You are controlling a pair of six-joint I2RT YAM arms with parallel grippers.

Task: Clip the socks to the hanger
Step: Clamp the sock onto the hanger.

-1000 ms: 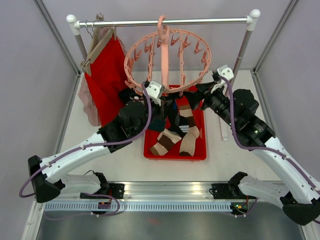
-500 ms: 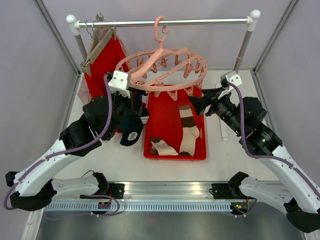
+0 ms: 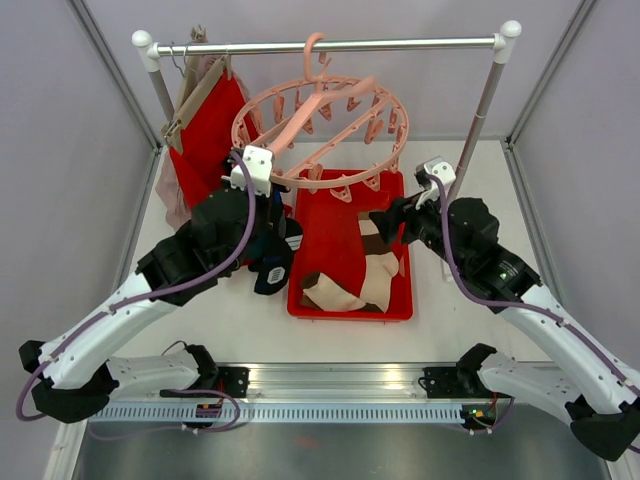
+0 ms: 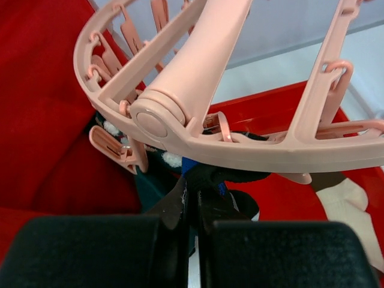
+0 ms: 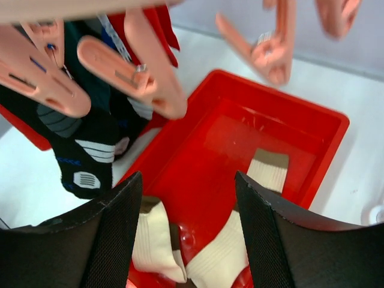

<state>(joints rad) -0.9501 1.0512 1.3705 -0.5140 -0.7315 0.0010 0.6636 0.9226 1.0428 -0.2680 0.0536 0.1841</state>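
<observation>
The pale-pink ring hanger (image 3: pixel 330 135) hangs tilted from the rail by its hook, clip pegs dangling. My left gripper (image 3: pixel 275 228) is just under its near-left rim, shut on dark socks (image 3: pixel 272 265), black with white markings and teal, which hang left of the tray. In the left wrist view the gripper (image 4: pixel 193 183) pinches black sock fabric (image 4: pixel 225 177) right beneath the hanger's ring (image 4: pixel 252 153). My right gripper (image 3: pixel 385 225) stands open over the red tray (image 3: pixel 350 312). In the right wrist view the gripper (image 5: pixel 187 180) holds nothing, with beige socks (image 5: pixel 264 174) below it.
A wooden hanger with a red cloth (image 3: pixel 212 140) hangs at the rail's left end (image 3: pixel 160 45). The rail's right post (image 3: pixel 485 100) stands behind my right arm. Hanger pegs (image 5: pixel 144 66) dangle close above my right gripper.
My left gripper lifted the dark socks out of the tray, swung left, then came back a little under the ring. The hanger swung and tilted. My right gripper came down over the tray.
</observation>
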